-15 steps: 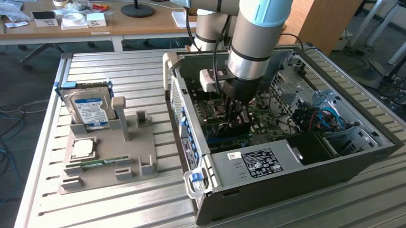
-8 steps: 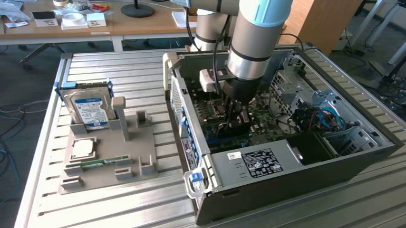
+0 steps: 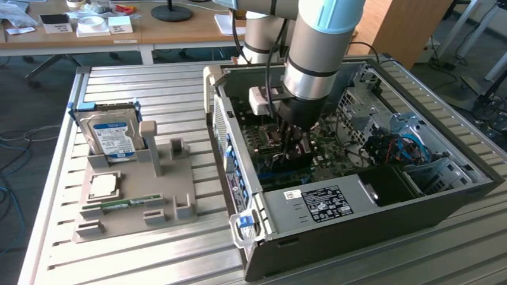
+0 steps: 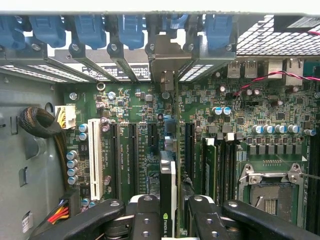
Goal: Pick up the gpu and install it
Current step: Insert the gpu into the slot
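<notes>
Your gripper (image 4: pixel 170 220), lowered inside the computer case (image 3: pixel 443 205), clamps the gpu (image 4: pixel 168 190) edge-on over the motherboard (image 4: pixel 135 107) slots. Pickup is done; seating appears unfinished.

A ribbed silvery metal workbench (image 3: pixel 142 261) is occupying the foreground of the exterior view. Behind it, long light-wood tables (image 3: pixel 95 37) are standing on white legs, carrying small white boxes (image 3: pixel 119 25) and a round black lamp base (image 3: pixel 172 12). A grey carpeted floor (image 3: pixel 24 113) is showing below, with pale cables (image 3: pixel 14 138) trailing across it. A brown wooden cabinet panel (image 3: pixel 396 27) is standing toward the exterior view's right.
</notes>
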Robot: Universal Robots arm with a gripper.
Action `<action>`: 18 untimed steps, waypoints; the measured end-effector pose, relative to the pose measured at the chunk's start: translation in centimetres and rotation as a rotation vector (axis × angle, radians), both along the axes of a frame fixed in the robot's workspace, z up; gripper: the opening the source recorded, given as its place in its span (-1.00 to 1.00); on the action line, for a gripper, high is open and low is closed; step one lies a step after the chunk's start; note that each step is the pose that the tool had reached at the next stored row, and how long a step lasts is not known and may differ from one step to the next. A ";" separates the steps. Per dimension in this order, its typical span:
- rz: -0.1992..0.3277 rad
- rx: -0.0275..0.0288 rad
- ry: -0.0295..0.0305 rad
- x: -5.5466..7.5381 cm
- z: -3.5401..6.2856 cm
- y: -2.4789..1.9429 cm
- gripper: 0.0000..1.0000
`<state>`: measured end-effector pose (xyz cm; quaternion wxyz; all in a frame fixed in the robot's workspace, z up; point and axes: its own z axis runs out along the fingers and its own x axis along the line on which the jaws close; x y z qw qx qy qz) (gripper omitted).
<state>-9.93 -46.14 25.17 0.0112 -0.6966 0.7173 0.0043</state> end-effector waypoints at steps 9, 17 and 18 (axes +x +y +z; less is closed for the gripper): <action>0.000 -0.0003 0.0001 -0.1 -0.08 0.00 -0.47; 0.000 0.0000 0.0000 -0.1 -0.12 0.00 -0.47; 0.000 -0.0001 0.0001 -0.1 -0.13 0.00 -0.47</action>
